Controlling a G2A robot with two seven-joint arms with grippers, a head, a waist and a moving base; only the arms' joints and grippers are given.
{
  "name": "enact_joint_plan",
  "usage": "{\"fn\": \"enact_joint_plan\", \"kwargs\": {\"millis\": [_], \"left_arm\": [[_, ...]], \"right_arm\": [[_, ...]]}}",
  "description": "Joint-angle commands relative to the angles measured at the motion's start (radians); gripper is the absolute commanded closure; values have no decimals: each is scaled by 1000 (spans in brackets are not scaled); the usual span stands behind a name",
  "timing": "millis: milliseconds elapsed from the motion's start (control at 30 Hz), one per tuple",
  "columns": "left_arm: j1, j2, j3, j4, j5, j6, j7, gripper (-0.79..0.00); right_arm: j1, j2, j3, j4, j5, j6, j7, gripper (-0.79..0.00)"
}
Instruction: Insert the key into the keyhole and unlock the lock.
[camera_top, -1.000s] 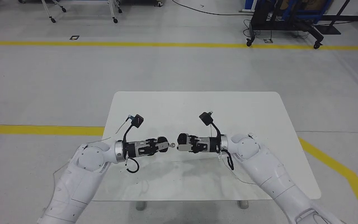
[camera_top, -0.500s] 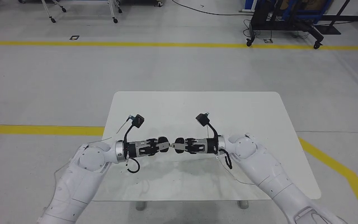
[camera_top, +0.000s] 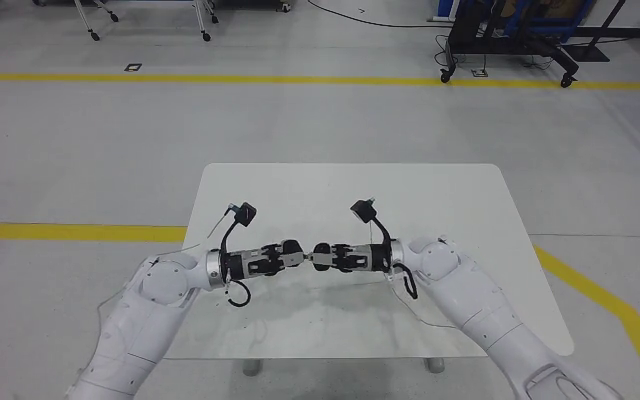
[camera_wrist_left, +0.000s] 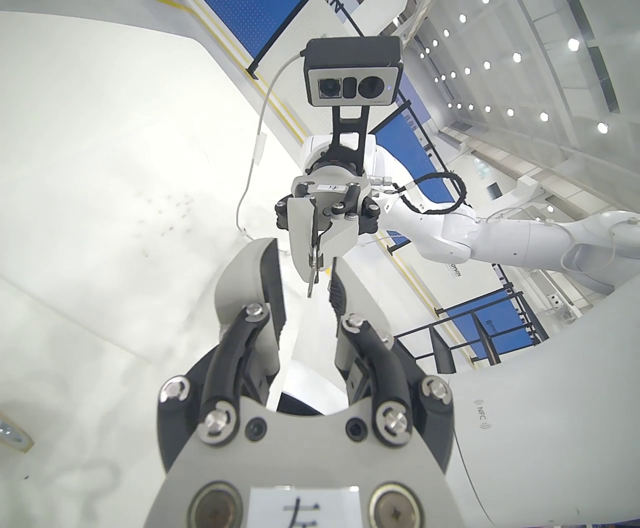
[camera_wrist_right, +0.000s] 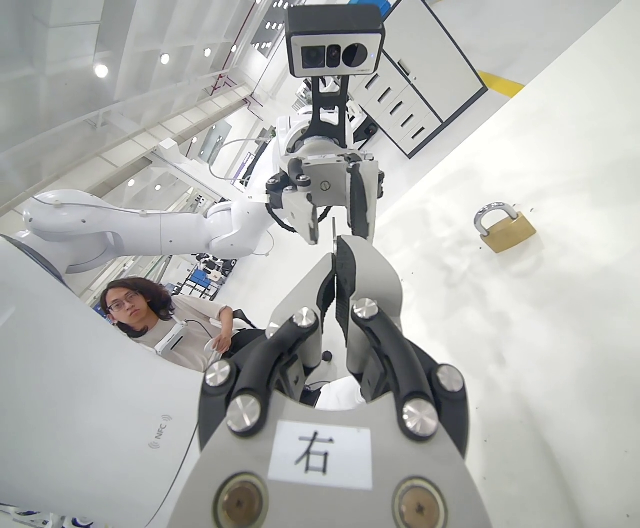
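A thin silver key (camera_wrist_right: 333, 231) sticks out of my right gripper (camera_wrist_right: 338, 250), which is shut on it. A brass padlock (camera_wrist_right: 505, 227) with a steel shackle lies flat on the white table (camera_wrist_right: 550, 310), apart from both grippers. In the top view the two grippers meet tip to tip above the table's middle, left gripper (camera_top: 296, 252) facing right gripper (camera_top: 322, 254). My left gripper (camera_wrist_left: 301, 260) is open, and the key (camera_wrist_left: 311, 280) hangs with its tip between the left fingers, not clamped by them.
Both arms hover over the front half of the table (camera_top: 450, 200). The left arm's wrist camera (camera_wrist_right: 334, 42) and the right arm's wrist camera (camera_wrist_left: 354, 72) rise on stalks above the grippers.
The right gripper has shut on the key. The key's tip now sits between the open left fingers.
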Motion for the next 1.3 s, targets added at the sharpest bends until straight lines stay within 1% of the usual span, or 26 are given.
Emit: {"fn": "enact_joint_plan", "kwargs": {"millis": [0, 167, 300, 367, 400, 500, 567, 633, 667, 733, 800, 867, 900, 967, 1000, 1067, 1133, 1167, 1233, 1267], "left_arm": [[3, 3, -10, 1, -10, -1, 7, -785], [16, 13, -63, -1, -10, 1, 43, -785], [63, 23, -108, -51, 80, 6, 109, -785], [91, 29, -131, -84, 173, 14, 145, -785], [104, 32, -143, -103, 247, 22, 169, -785], [148, 37, -163, -175, 551, 83, 279, -785], [179, 37, -150, -210, 717, 141, 345, -785], [198, 35, -136, -227, 819, 186, 394, -785], [204, 35, -129, -232, 859, 202, 406, -773], [212, 34, -116, -239, 924, 237, 408, -708], [213, 33, -104, -250, 1017, 311, 415, -690], [218, 29, -82, -251, 1108, 400, 448, -702], [218, 25, -67, -247, 1121, 431, 457, -711], [204, 18, -41, -228, 1111, 456, 444, -699], [192, 15, -30, -217, 1118, 474, 439, -677], [175, 9, -4, -195, 1119, 489, 422, -640], [156, 4, 18, -176, 1117, 489, 393, -628], [147, 2, 25, -169, 1116, 489, 382, -597], [136, -1, 38, -158, 1120, 494, 369, -508], [131, -2, 43, -153, 1123, 497, 360, -483]], "right_arm": [[-7, 6, 21, 5, 5, -19, -6, 0], [-50, 35, 115, 15, 32, -98, -37, 0], [-89, 62, 210, 43, 68, -165, -104, 0], [-104, 75, 248, 59, 80, -201, -139, 0], [-109, 80, 268, 65, 94, -201, -140, 0], [-121, 93, 341, 97, 86, -201, -161, 0], [-130, 93, 363, 104, 96, -201, -190, 0], [-130, 93, 363, 104, 96, -201, -190, 0], [-130, 93, 363, 104, 96, -201, -190, 0], [-130, 93, 363, 104, 96, -201, -190, 0], [-130, 93, 363, 104, 96, -201, -190, 0], [-130, 93, 363, 104, 96, -201, -190, 0], [-130, 93, 363, 104, 96, -201, -190, 0], [-130, 93, 363, 104, 96, -201, -190, 0], [-130, 93, 363, 104, 96, -201, -190, 0], [-130, 93, 363, 104, 96, -201, -190, 0], [-130, 93, 363, 104, 96, -201, -190, 0], [-130, 93, 363, 104, 96, -201, -190, 0], [-130, 93, 363, 104, 96, -201, -190, 0], [-130, 93, 363, 104, 96, -201, -190, 0]]}}
